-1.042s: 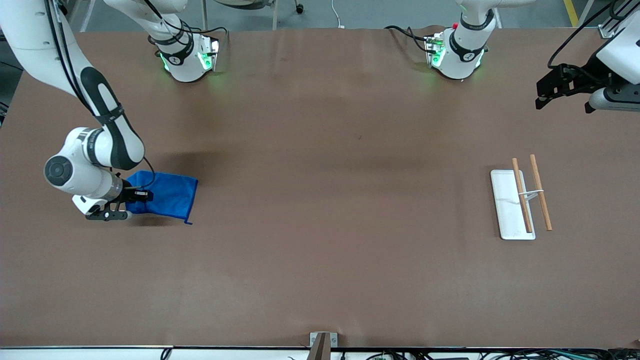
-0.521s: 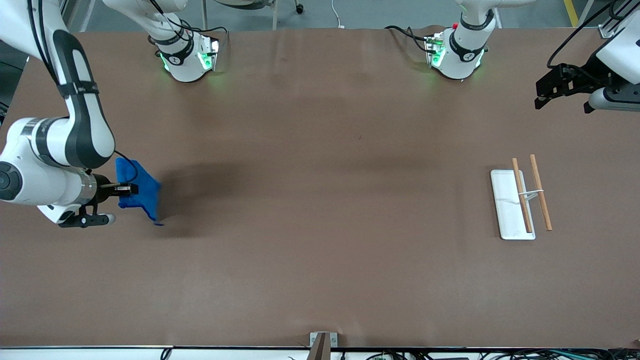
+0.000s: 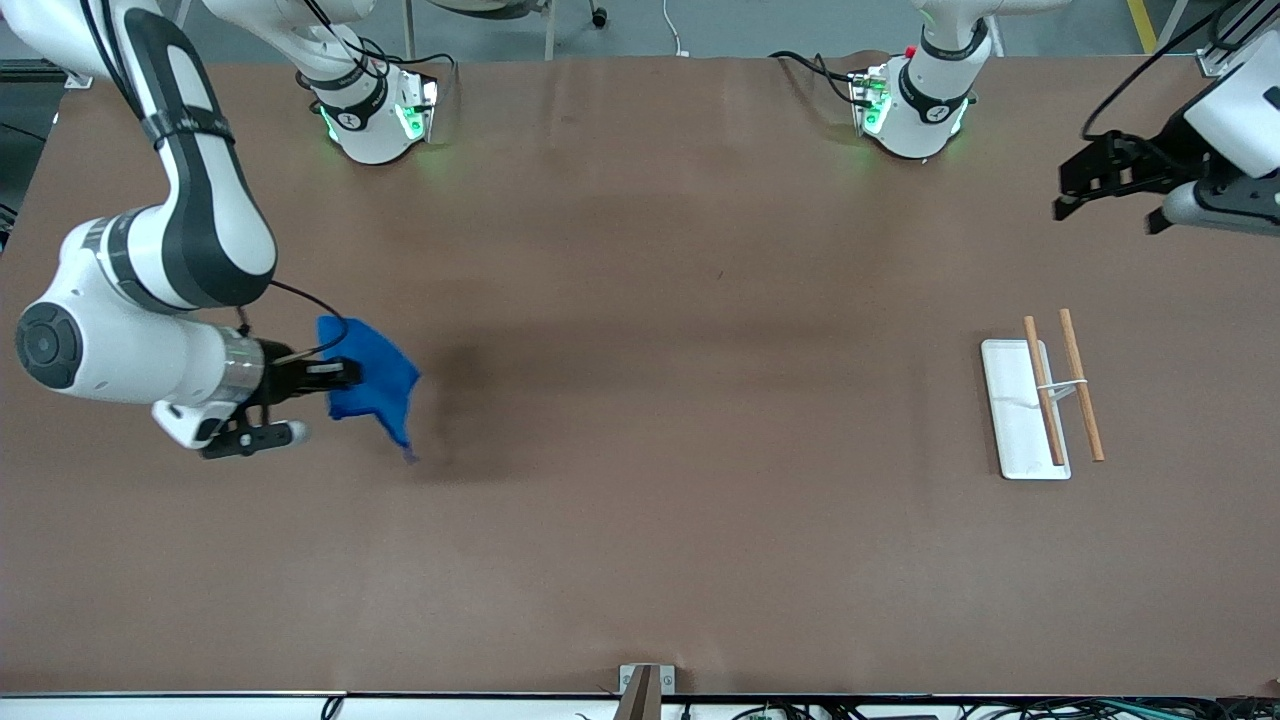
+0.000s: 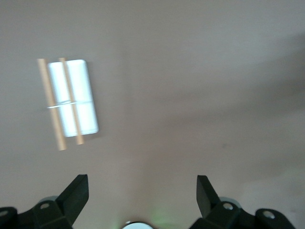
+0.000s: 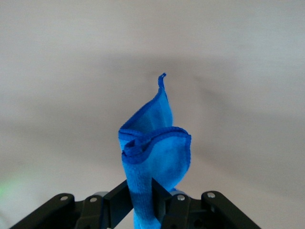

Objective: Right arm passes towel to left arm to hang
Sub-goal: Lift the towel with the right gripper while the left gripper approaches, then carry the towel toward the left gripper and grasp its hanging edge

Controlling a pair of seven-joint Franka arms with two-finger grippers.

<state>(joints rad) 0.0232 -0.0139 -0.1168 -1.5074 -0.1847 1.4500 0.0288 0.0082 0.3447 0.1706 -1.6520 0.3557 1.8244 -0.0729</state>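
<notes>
The brown table (image 3: 640, 520) lies bare between the two grippers, with nothing standing in the way from one to the other. The right arm (image 3: 190, 200) reaches out over its own end of the table, its forearm level above the surface. The left arm (image 3: 1235, 120) hangs over its end of the table and has begun to move.

The right gripper (image 3: 340, 375) is up in the air, its jaws pinched narrow on the towel (image 3: 372, 378). In the right wrist view the towel (image 5: 155, 152) rises out from between the black fingers (image 5: 164, 200) as a crumpled fold, one hemmed corner pointing away from the jaws. It hangs free of the table, casting a shadow beside it.

The left gripper (image 3: 1082, 185) is spread wide and holds nothing; the left wrist view shows both fingertips (image 4: 76, 193) well apart over bare table.

The white rack tray (image 3: 1012, 410) sits under and ahead of the left gripper's jaws, nearer the front camera. Two wooden rods (image 3: 1080, 385) run along it, joined by a thin white crosspiece; one rod lies over the tray, the other just beside it.
</notes>
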